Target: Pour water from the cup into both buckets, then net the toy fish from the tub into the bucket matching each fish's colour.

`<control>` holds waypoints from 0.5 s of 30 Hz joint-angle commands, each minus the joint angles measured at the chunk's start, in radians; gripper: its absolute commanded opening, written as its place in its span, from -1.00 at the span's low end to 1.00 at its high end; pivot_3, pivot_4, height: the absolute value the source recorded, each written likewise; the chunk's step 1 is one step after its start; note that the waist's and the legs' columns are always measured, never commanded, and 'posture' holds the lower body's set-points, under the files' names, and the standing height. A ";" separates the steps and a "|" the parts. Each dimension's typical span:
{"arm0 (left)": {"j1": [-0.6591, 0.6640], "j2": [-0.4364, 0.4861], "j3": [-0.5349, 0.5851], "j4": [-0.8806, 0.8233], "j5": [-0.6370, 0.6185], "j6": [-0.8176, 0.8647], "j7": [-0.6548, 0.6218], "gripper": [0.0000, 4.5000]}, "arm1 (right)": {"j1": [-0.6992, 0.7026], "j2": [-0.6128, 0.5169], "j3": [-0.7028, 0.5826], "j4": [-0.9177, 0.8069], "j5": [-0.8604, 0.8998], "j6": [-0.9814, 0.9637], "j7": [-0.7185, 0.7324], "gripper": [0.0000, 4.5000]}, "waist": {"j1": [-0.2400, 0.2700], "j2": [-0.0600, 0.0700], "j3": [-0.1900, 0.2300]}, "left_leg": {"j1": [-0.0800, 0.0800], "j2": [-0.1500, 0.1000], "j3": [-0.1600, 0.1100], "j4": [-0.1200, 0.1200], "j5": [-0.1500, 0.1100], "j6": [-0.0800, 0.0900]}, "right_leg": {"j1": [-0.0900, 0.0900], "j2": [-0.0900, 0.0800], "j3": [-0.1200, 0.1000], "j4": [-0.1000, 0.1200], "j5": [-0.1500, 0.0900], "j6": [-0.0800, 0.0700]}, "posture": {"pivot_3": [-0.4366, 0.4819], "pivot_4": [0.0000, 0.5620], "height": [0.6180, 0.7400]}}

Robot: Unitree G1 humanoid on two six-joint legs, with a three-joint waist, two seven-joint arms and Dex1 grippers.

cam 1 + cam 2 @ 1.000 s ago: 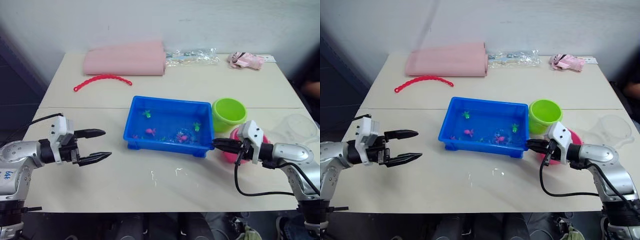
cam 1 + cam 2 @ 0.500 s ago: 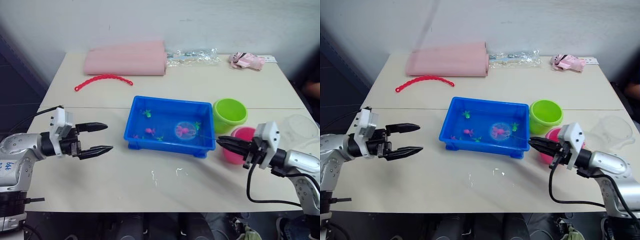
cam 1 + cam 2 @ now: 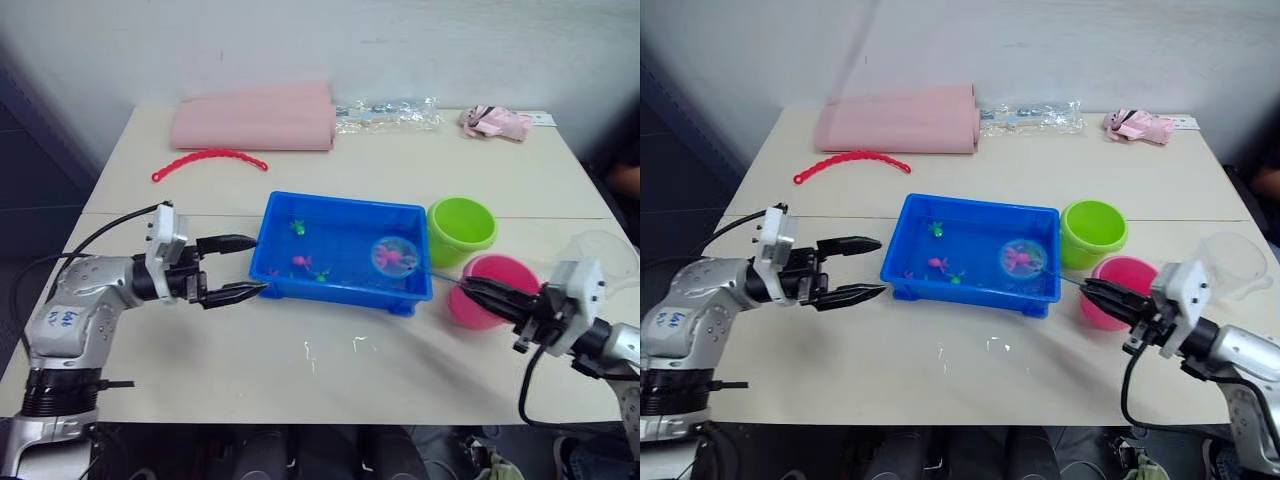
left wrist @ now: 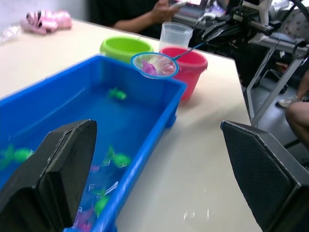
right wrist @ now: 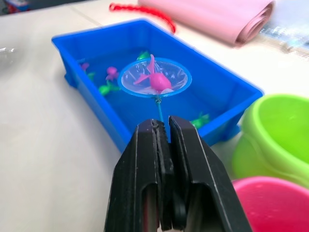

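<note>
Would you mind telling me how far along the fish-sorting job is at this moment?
Pouring looks finished: the clear cup stands aside on the table. In hand: the right gripper is shut on the net, which holds a pink fish above the tub, not yet over the pink bucket. Left: several pink and green fish remain in the tub. Whether the green bucket holds any fish I cannot tell.

Cream bench [image 3: 330, 370] carries: blue tub [image 3: 345, 285] at centre; green bucket [image 3: 461, 228] and pink bucket [image 3: 483, 290] just beside its right end; clear cup [image 3: 1232, 263] further right. Pink roll [image 3: 254, 118], red chain [image 3: 209, 159], plastic bag [image 3: 388, 112], pink cloth [image 3: 495, 122] noted along far edge.
</note>
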 commanded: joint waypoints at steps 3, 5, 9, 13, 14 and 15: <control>-0.064 -0.050 -0.056 -0.009 -0.020 -0.004 -0.010 0.98 | 0.142 -0.002 -0.241 -0.130 0.101 0.023 -0.021 -1.00 | 0.006 0.000 0.000 | 0.000 0.000 0.000 0.001 0.000 0.000 | 0.000 0.000 0.000 0.000 0.000 0.000 | -0.05 -0.47 1.00; -0.092 -0.072 -0.073 0.007 -0.017 -0.005 -0.010 0.98 | 0.197 0.002 -0.321 -0.145 0.113 0.026 -0.028 -1.00 | 0.008 0.000 0.000 | 0.000 -0.001 -0.001 0.001 0.000 0.001 | 0.001 0.000 0.000 0.000 0.000 0.000 | -0.05 -0.47 1.00; -0.138 -0.144 -0.087 0.020 -0.042 0.003 0.011 0.98 | 0.297 0.018 -0.433 -0.119 0.017 -0.073 0.001 -1.00 | 0.007 -0.001 -0.001 | 0.001 -0.001 -0.001 0.001 0.000 0.001 | 0.002 0.000 0.001 -0.001 0.001 0.001 | -0.05 -0.47 1.00; -0.150 -0.214 -0.115 0.017 -0.024 -0.015 0.041 0.98 | 0.341 0.026 -0.440 -0.018 -0.214 -0.300 -0.009 -1.00 | 0.004 -0.001 -0.001 | 0.002 -0.001 0.000 0.001 0.000 0.001 | 0.002 0.000 0.001 -0.002 0.001 0.001 | -0.05 -0.47 1.00; -0.155 -0.221 -0.120 0.021 -0.018 -0.018 0.046 0.98 | 0.337 0.024 -0.432 0.005 -0.271 -0.367 -0.019 -1.00 | 0.003 -0.001 -0.001 | 0.002 -0.002 0.000 0.001 0.000 0.001 | 0.002 0.000 0.002 -0.002 0.001 0.001 | -0.05 -0.47 1.00; -0.160 -0.226 -0.124 0.025 -0.016 -0.019 0.048 0.98 | 0.331 0.024 -0.424 0.027 -0.320 -0.417 -0.038 -1.00 | 0.000 -0.001 -0.001 | 0.004 -0.002 0.002 0.000 0.000 0.001 | 0.002 0.000 0.003 -0.002 0.001 0.001 | -0.05 -0.47 1.00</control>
